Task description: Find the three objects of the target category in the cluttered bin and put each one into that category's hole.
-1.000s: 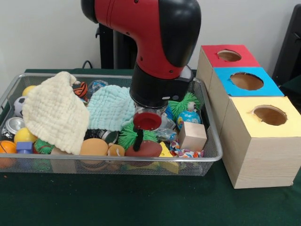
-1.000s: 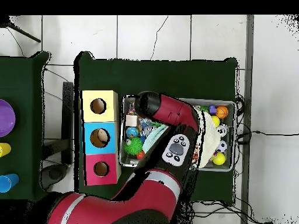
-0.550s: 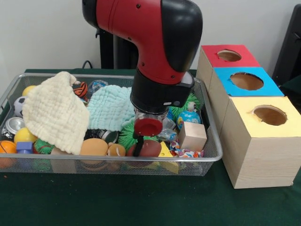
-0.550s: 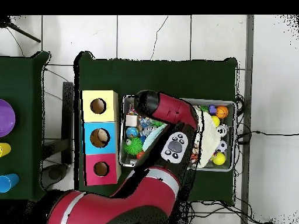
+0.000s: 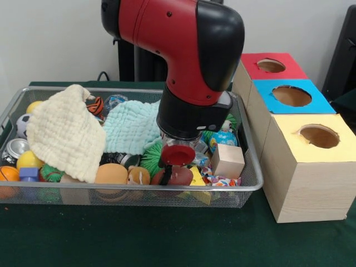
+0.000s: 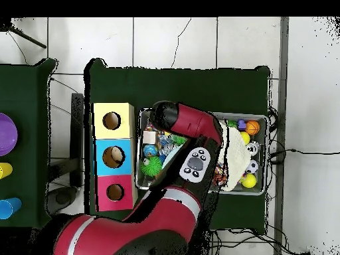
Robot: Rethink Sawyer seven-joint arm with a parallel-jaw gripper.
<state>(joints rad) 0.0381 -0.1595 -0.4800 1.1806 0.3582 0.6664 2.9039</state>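
The arm descends into the wire-mesh bin [image 5: 251,181], its gripper [image 5: 169,173] lowered among the clutter at the bin's near side, directly over a brown, football-like toy [image 5: 179,176]. A red disc [image 5: 177,155] on the wrist and the bulky arm housing partly hide the fingers in the front view, and in the overhead view the arm covers them entirely; whether they are spread or closed, or have hold of anything, cannot be told.

The target category is not indicated in either view, so the three sought objects cannot be singled out; possible candidates lie just beside the gripper: the brown toy, a wooden cube [image 5: 227,161], a blue patterned ball [image 5: 223,139] and a spiky green ball [image 5: 151,158].

A cream cloth [image 5: 64,130] and a mint cloth [image 5: 131,126] drape over the bin's left and middle, probably concealing further items, which is why searching is required.

The receiving boxes stand in a row just beside the bin: yellow box [image 5: 311,167] nearest, blue box [image 5: 289,95] in the middle, red box [image 5: 271,65] farthest, each with a round hole in its top.
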